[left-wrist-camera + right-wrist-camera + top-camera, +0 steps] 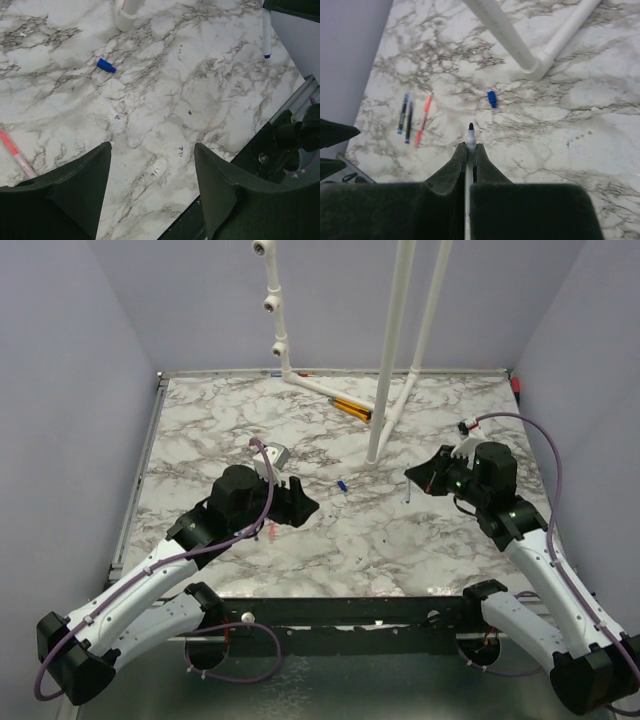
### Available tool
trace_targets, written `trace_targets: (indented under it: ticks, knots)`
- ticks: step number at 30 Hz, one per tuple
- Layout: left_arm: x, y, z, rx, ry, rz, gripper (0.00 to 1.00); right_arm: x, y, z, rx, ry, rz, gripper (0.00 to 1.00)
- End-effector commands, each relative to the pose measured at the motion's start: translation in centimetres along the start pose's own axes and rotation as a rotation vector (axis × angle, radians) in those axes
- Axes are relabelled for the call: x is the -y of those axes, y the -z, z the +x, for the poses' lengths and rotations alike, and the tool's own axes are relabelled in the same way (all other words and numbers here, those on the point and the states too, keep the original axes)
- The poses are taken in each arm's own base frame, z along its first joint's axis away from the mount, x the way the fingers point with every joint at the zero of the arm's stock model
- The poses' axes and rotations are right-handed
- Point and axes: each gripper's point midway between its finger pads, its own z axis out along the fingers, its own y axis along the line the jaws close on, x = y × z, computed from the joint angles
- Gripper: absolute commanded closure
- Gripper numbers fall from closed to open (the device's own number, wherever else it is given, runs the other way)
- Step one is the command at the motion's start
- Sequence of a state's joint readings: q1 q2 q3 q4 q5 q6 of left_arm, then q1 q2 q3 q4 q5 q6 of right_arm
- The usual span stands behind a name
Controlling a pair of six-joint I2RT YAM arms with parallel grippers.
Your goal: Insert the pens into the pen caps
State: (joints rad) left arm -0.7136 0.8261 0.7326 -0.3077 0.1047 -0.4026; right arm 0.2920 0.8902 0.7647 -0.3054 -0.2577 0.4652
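Note:
My right gripper (469, 145) is shut on a thin pen (470, 131) with a pale clear barrel, whose dark tip sticks out past the fingertips. In the left wrist view that pen (266, 32) hangs at the top right and its tip looks blue. A small blue pen cap (342, 484) lies on the marble between the arms (106, 65) (492, 98), ahead of the held tip. My left gripper (298, 502) (152, 145) stands open over bare marble, holding nothing. A pink-red pen (423, 120), a dark pen (410, 122) and a blue pen (402, 114) lie side by side near the left arm.
A white pipe frame (385, 390) stands mid-table, with a foot (535, 65) close behind the blue cap. Orange-and-black sticks (350, 406) lie at the back by the frame. The table's dark front edge (280, 125) runs nearer the arm bases than my left gripper. Lilac walls close in both sides.

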Motion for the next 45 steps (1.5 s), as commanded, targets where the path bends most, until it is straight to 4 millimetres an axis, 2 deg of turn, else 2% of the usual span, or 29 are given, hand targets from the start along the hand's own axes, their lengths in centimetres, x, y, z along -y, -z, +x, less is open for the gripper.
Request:
trace_targets:
  ticks: [1, 7, 14, 22, 29, 38, 45]
  knots:
    - [3.5, 0.2, -0.8, 0.035, 0.039, 0.192, 0.32, -4.2, 1.8, 0.4, 0.01, -0.016, -0.202, 1.0]
    - [6.0, 1.2, -2.0, 0.087, 0.06, 0.327, 0.32, -7.7, 3.5, 0.2, 0.04, -0.021, -0.354, 0.99]
    - [8.3, 2.4, -3.0, 0.12, 0.069, 0.453, 0.32, -12.1, 4.5, 0.1, 0.052, -0.017, -0.514, 0.99]
    - [9.5, 3.2, -3.2, 0.133, 0.095, 0.526, 0.32, -17.0, 4.5, 0.5, 0.063, 0.004, -0.641, 1.0]
    - [10.8, 4.3, -3.6, 0.171, 0.157, 0.627, 0.32, -21.3, 5.4, 0.1, 0.105, 0.018, -0.74, 0.99]
    - [11.3, 4.9, -3.8, 0.187, 0.181, 0.66, 0.33, -24.3, 5.4, -0.2, 0.128, 0.006, -0.814, 0.99]
    - [11.9, 5.7, -4.5, 0.217, 0.187, 0.699, 0.38, -26.4, 5.2, -0.4, 0.163, -0.001, -0.845, 1.0]
